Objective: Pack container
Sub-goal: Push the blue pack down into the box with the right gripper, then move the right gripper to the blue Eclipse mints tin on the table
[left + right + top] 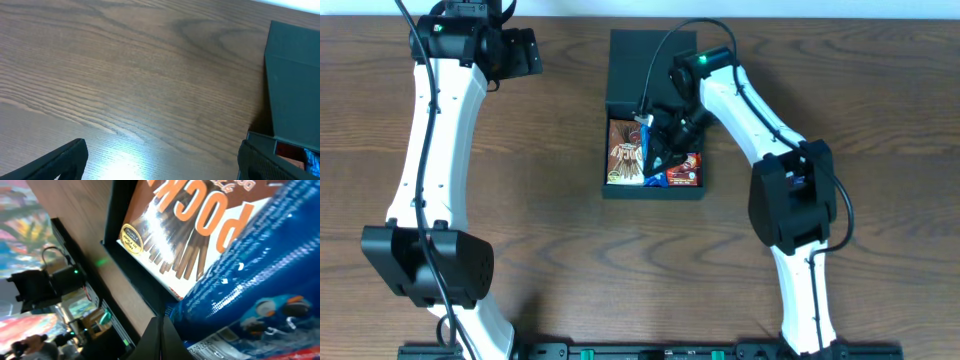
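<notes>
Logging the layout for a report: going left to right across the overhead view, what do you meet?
Left hand → container left wall → Pocky box → red packet → right arm's dark elbow joint.

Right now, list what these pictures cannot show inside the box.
Overhead: middle of the dark teal-grey cardboard box, under the right hand.
Overhead: red snack packet print, too small.
Left wrist: box interior, cut by frame edge.
Right wrist: glossy blue packet name, cut off.
</notes>
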Controlling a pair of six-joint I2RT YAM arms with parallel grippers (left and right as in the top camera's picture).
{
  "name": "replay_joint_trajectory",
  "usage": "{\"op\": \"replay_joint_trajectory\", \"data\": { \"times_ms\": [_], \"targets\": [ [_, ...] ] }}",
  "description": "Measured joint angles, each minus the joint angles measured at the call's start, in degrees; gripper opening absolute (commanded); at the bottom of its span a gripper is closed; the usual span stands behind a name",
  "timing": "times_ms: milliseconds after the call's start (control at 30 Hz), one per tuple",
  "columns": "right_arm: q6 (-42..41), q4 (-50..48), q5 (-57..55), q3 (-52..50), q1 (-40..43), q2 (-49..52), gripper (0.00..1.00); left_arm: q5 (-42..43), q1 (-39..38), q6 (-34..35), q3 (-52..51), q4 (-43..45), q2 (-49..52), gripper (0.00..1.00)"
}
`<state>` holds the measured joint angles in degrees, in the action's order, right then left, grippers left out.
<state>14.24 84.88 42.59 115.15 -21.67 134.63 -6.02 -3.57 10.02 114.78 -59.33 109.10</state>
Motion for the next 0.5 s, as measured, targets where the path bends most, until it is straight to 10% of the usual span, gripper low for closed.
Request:
{"op": "replay_joint_trajectory", "data": {
  "times_ms": [500],
  "targets": [
    [0.00, -0.46, 2.84, -0.15, 1.14, 0.00, 0.02, 0.02, 0.00, 0.00, 0.00, 0.00, 0.00, 0.97]
  ]
}}
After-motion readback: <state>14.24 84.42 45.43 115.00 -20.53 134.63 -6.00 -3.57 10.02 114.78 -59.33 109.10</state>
